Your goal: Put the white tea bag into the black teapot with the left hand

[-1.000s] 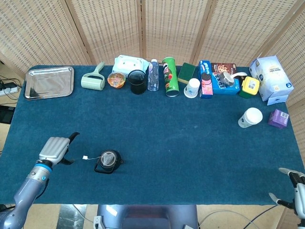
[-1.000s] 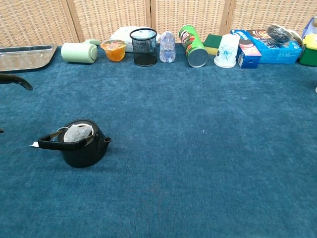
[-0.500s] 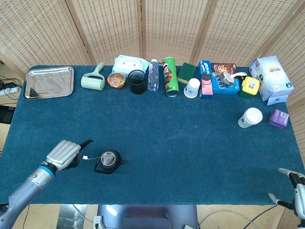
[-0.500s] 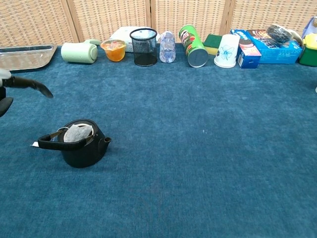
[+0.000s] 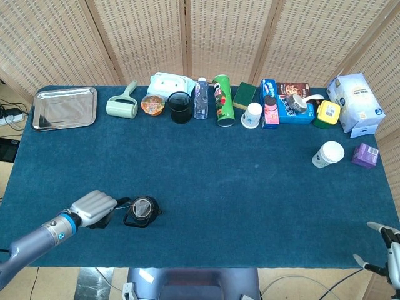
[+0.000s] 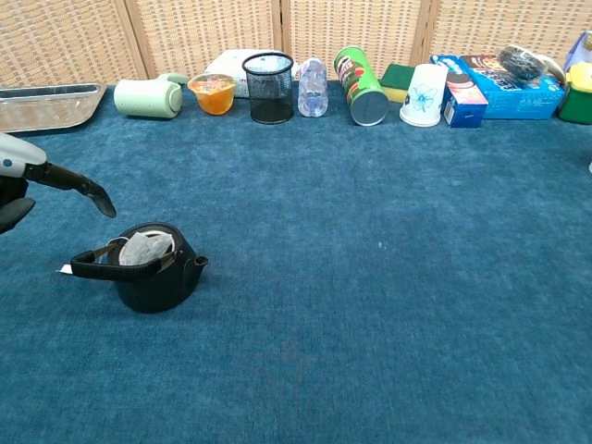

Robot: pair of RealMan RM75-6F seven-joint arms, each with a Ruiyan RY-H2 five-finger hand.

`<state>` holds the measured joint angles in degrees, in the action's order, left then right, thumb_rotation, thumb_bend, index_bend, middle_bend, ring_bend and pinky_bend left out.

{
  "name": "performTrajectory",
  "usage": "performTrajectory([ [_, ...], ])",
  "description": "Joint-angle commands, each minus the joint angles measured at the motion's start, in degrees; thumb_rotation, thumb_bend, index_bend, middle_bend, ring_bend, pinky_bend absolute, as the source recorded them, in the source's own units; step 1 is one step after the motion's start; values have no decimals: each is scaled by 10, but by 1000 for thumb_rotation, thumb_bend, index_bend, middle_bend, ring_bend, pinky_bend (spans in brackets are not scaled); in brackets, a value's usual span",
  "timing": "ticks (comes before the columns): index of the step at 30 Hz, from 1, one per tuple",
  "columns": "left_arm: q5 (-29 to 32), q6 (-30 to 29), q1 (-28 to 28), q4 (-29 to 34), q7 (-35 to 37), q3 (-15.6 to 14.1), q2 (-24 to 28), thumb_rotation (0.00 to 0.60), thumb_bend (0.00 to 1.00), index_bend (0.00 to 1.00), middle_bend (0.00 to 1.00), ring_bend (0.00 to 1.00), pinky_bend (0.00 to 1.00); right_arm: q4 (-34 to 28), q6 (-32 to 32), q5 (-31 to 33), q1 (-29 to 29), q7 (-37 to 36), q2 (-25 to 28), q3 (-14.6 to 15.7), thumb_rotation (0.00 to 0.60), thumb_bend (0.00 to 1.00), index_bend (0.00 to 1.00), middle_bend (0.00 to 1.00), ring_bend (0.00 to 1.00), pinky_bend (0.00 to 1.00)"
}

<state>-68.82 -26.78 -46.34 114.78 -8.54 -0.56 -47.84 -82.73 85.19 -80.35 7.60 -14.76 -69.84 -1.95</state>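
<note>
Blue felt table [image 5: 250, 187], wicker screens [image 5: 225, 37] behind. Landmark: black teapot [image 6: 155, 277], near the front-left edge. White tea bag [image 6: 145, 248] sits in the teapot's mouth under the handle, its small tag [image 6: 65, 269] hanging outside off the handle end. Left hand [image 5: 95, 208] is just beside the teapot on its left, holding nothing; one dark finger [image 6: 79, 185] sticks out above the teapot, not touching it; the other fingers can't be read. Right hand [image 5: 387, 256] is far right of the teapot at the frame corner, fingers apart, nothing in them. Far behind the teapot: steel tray [image 5: 64, 107], mesh cup [image 6: 268, 88], water bottle [image 6: 313, 88], green can [image 6: 361, 85].
</note>
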Motion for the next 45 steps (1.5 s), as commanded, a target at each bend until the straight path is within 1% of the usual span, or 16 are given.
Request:
performTrajectory([
  [1,35,42,-34,-5,3,-1,2,600,1000,110,1000,1000,991,3,0,1,1,-3,-2,0,600,185,241,265,205,147],
  [4,57,70,-60,-15,6,-4,-2,600,1000,110,1000,1000,991,8,-1,2,2,-8,-4,0,600,185,241,265,204,148],
  [8,76,86,-83,-22,6,-10,-7,600,1000,110,1000,1000,991,13,-1,3,3,-13,-7,0,600,185,241,265,205,148],
  [13,111,119,-128,-36,14,-23,-18,600,999,110,1000,1000,991,18,-4,5,3,-20,-9,-2,600,186,241,265,204,149],
  [20,135,143,-175,-47,24,-48,-31,600,974,110,1000,1000,991,25,-7,7,5,-27,-10,-3,600,185,241,275,205,149],
  [28,157,140,-216,-61,35,-80,-56,600,947,110,1000,1000,991,32,-11,10,5,-33,-11,-4,600,186,241,275,205,153],
  [37,178,123,-241,-78,46,-110,-76,600,924,110,1000,1000,991,34,-14,12,5,-34,-12,-5,600,185,241,277,205,153],
  [45,190,106,-260,-85,49,-122,-94,600,910,110,1000,1000,991,36,-15,16,8,-37,-12,-6,600,185,241,278,204,154],
])
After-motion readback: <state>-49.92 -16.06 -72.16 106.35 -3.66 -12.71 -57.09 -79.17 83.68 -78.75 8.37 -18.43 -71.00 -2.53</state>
